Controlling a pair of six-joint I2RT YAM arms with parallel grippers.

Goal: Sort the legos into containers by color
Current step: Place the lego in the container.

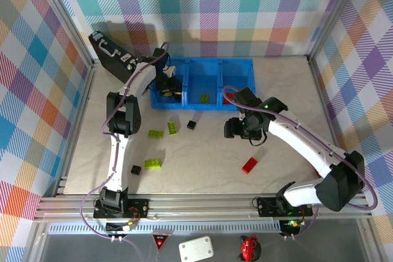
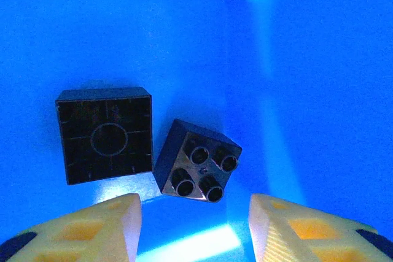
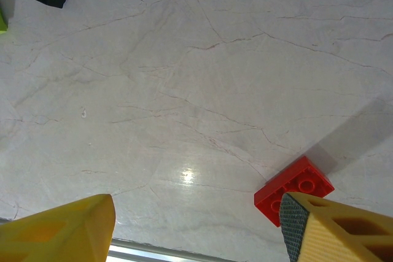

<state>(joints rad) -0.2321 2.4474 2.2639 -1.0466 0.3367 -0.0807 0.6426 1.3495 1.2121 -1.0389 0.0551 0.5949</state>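
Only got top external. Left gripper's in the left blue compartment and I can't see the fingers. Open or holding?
Observer: Left wrist view shows the left gripper open, nothing between its fingers.
Operator: Anything in that compartment?
Observer: Two black legos on the compartment floor: an upturned brick, hollow side up, and a four-stud brick.
Operator: Right side?
Observer: Right wrist view shows the right gripper open over the table, with the red brick well below the fingers, not gripped.
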